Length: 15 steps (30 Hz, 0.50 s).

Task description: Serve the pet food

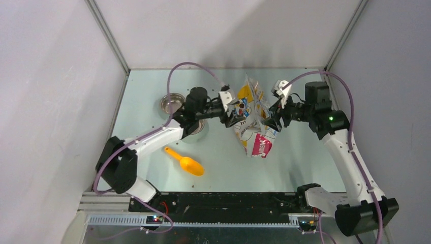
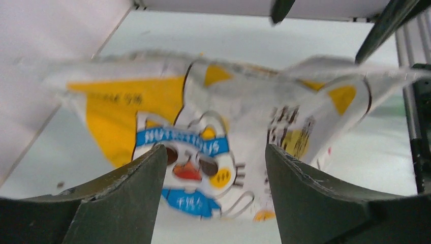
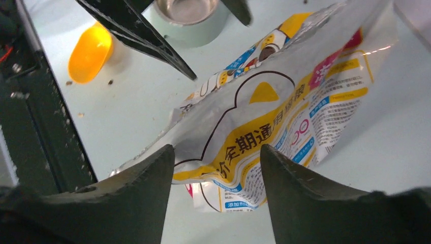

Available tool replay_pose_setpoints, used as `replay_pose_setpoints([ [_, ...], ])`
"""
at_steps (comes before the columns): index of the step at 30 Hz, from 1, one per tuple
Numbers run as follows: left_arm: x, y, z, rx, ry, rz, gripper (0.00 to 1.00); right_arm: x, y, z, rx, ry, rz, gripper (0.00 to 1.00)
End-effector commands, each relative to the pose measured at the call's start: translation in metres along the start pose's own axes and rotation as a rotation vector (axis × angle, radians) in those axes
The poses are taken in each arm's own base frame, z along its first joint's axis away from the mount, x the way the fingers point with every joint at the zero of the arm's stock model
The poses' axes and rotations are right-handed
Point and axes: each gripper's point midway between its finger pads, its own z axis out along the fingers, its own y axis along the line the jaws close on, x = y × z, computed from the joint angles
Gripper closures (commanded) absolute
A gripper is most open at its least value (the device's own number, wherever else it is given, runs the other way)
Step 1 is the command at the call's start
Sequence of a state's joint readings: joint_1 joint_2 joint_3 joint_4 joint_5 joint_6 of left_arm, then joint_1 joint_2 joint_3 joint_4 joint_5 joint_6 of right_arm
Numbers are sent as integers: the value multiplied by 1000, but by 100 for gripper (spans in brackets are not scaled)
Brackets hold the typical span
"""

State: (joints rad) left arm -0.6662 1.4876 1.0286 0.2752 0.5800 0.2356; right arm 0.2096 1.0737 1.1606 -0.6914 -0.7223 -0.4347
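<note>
The white-yellow cartoon-cat bag (image 1: 252, 119) stands leaning at the table's middle. No pet food shows; whatever the bag holds is hidden. My left gripper (image 1: 231, 117) is open, close to the bag's left side. In the left wrist view the bag (image 2: 203, 127) lies blurred ahead of the open gripper (image 2: 214, 150), not between the jaws. My right gripper (image 1: 272, 121) is open at the bag's right side. In the right wrist view the bag (image 3: 284, 101) lies just beyond the open gripper (image 3: 217, 150). The orange scoop (image 1: 185, 162) lies on the table front left, empty.
One steel bowl (image 1: 172, 103) stands at the back left. A second bowl (image 1: 199, 126) is partly under my left arm and shows in the right wrist view (image 3: 186, 10). The scoop (image 3: 90, 51) is there too, with a few dark specks by it. Walls enclose the table.
</note>
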Motion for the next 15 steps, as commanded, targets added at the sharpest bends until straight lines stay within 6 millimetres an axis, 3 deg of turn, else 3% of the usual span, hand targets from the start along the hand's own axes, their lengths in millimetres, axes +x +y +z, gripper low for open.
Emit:
replay_pose_setpoints([
  [1, -15, -9, 33, 46, -18, 43, 21, -8, 14, -6, -156, 24, -76, 32],
  [5, -1, 4, 56, -17, 4, 49, 20, 6, 16, -9, -234, 114, -135, 28],
  [11, 18, 17, 84, -84, 43, 113, 28, 27, -3, 20, -247, 163, -123, 24],
  [14, 21, 27, 83, -143, 63, 136, 52, 29, -12, 41, -206, 179, -156, 26],
  [15, 23, 31, 79, -154, 75, 147, 65, 34, -17, 45, -169, 202, -136, 29],
])
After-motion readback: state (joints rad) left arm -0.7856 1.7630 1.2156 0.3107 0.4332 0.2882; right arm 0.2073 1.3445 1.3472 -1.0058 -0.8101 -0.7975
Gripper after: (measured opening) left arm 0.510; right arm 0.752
